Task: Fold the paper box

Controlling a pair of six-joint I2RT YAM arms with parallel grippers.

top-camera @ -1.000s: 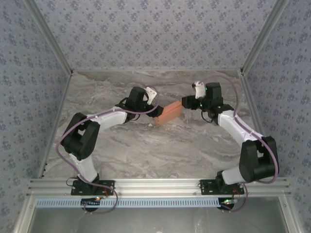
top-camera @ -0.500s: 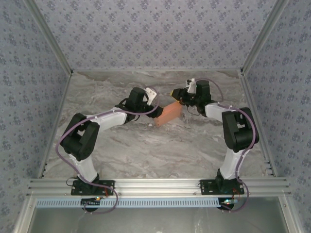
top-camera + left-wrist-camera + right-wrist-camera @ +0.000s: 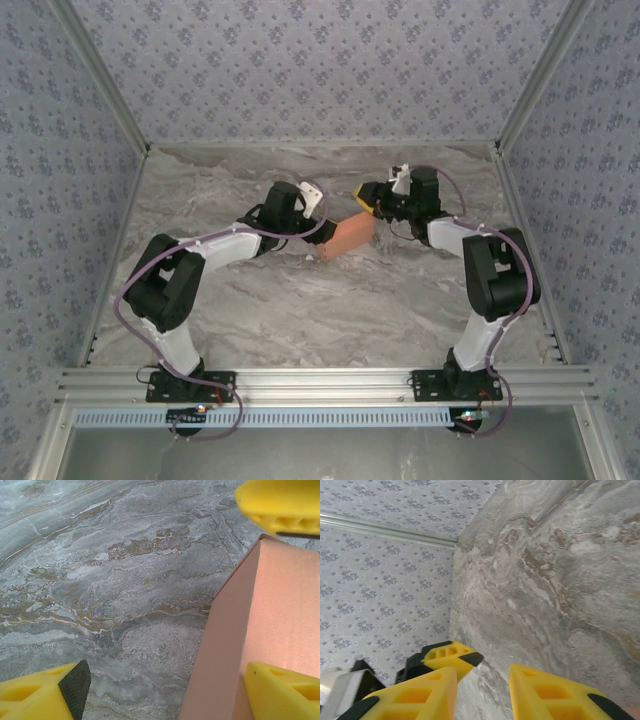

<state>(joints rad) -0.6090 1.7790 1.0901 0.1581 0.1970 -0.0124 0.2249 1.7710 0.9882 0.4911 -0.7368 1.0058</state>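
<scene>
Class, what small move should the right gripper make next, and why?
Probably press the right gripper against the paper box: its jaws stand apart and empty just past one end, while the open left gripper sits at the other.

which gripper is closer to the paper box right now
Left. The paper box sits between the fingers of the left gripper, right beside one of them; the right gripper is at its far corner.

From above and behind the arm bases [image 3: 190, 385], the fixed camera looks down on the whole marble table [image 3: 330, 310]. The left wrist camera hovers close over the tabletop beside the paper box [image 3: 265, 625], central in the overhead view too. The right wrist camera faces the table's edge and patterned wall [image 3: 380, 580].
</scene>
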